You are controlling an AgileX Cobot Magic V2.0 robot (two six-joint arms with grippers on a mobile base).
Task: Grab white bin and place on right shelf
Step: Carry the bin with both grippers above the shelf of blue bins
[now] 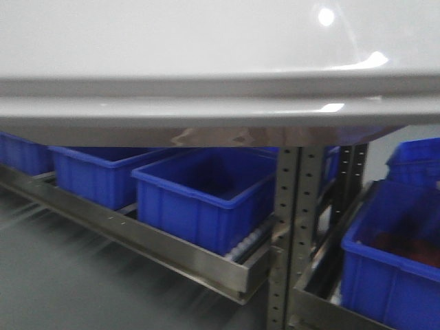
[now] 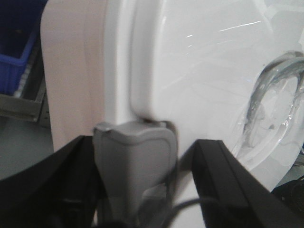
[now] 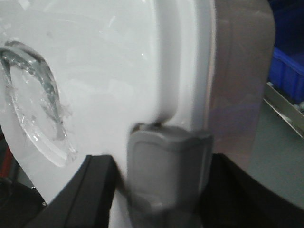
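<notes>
The white bin (image 1: 206, 48) fills the top half of the front view, held up close to the camera with its glossy rim across the frame. In the left wrist view its white lid (image 2: 199, 71) and pinkish side (image 2: 71, 71) show. My left gripper (image 2: 142, 145) is shut around the bin's grey end latch (image 2: 135, 166), one black finger on each side. In the right wrist view my right gripper (image 3: 164, 161) is shut the same way around the other grey latch (image 3: 166, 166) of the bin (image 3: 104, 71). The right shelf (image 1: 323, 311) is low at the right, beyond a perforated post (image 1: 292, 227).
A blue crate (image 1: 395, 265) sits on the right shelf. Several blue crates (image 1: 199, 196) stand in a row on the left steel shelf (image 1: 137, 237). Grey floor (image 1: 62, 282) lies at lower left. A recessed clear handle (image 2: 273, 109) is in the lid.
</notes>
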